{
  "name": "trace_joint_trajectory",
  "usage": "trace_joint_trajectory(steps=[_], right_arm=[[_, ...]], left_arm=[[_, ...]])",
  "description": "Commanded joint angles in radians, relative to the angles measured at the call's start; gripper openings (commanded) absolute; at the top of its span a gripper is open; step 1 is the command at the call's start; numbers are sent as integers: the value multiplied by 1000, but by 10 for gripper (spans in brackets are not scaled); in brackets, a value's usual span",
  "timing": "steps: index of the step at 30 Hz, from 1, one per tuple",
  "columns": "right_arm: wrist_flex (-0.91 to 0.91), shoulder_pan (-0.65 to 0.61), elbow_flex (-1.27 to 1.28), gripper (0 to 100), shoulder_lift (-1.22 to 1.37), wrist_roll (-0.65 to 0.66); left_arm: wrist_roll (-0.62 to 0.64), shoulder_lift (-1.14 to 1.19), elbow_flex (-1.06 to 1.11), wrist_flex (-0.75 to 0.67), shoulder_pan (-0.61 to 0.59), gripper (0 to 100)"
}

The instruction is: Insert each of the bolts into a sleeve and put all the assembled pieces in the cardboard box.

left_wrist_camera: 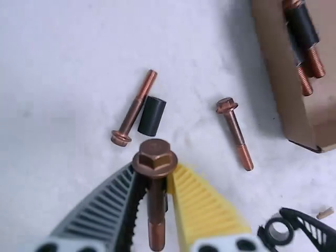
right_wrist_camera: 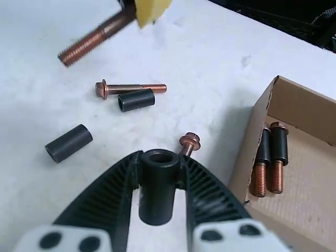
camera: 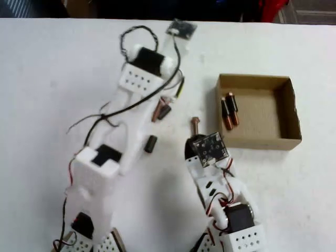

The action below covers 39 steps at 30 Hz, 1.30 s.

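Copper-coloured hex-head bolt (left_wrist_camera: 155, 202) is sitting clamped in the left gripper (left_wrist_camera: 154, 176). The grey and yellow jaws are gripping its shank just under the head, nearly shut around it. The right gripper (right_wrist_camera: 159, 169) is doing the matching job: its black ribbed jaws are pinching a short black cylindrical sleeve (right_wrist_camera: 157, 191) by its sides, with the open bore facing away from the wrist.

Out on the white table (camera: 52, 63), a second copper bolt (right_wrist_camera: 131, 88) is lying flat with a second black sleeve (right_wrist_camera: 136, 100) just beside it, the two running roughly parallel. A third black sleeve (right_wrist_camera: 68, 143) is lying on its own, apart from that pair. A third copper bolt (right_wrist_camera: 189, 143) is resting alone just past the right gripper's tips, between that gripper and the box.

The open brown cardboard box (camera: 254, 79) is sitting on the table on the right arm's side. Two assembled pieces (camera: 229, 111), each a copper bolt in a black sleeve, are lying side by side inside it. They are close to the wall nearest the loose parts, with their threaded ends sticking out of the sleeves.
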Motion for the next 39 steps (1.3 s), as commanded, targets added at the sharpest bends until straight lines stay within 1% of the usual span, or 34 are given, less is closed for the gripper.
trace_joint_trajectory(steps=[1,5,9,14,17,22,29,34,38,39], right_arm=[[-30,-12,-14,16,-12,-2],[-64,-31,-6,16,-12,-6],[-154,-68,51,16,-12,0],[-228,-77,71,16,-12,-6],[-257,-79,71,16,-12,-8],[-311,-82,72,16,-12,-8],[-314,-176,72,16,-12,-8],[-320,-208,72,16,-12,-9],[-415,-234,84,16,-7,-12],[-430,-236,84,16,-7,-34]], left_arm=[[-15,-186,37,9,-2,21],[-14,-294,100,9,-2,21],[-14,-389,163,9,-2,21],[-15,-510,345,6,-4,21],[-14,-584,463,-29,-4,21],[-12,-737,700,-166,-4,20],[-12,-981,1033,-411,-4,21],[-12,-1133,1195,-594,-4,22],[-12,-1241,1298,-726,-4,22],[-12,-1265,1324,-760,-4,22]])
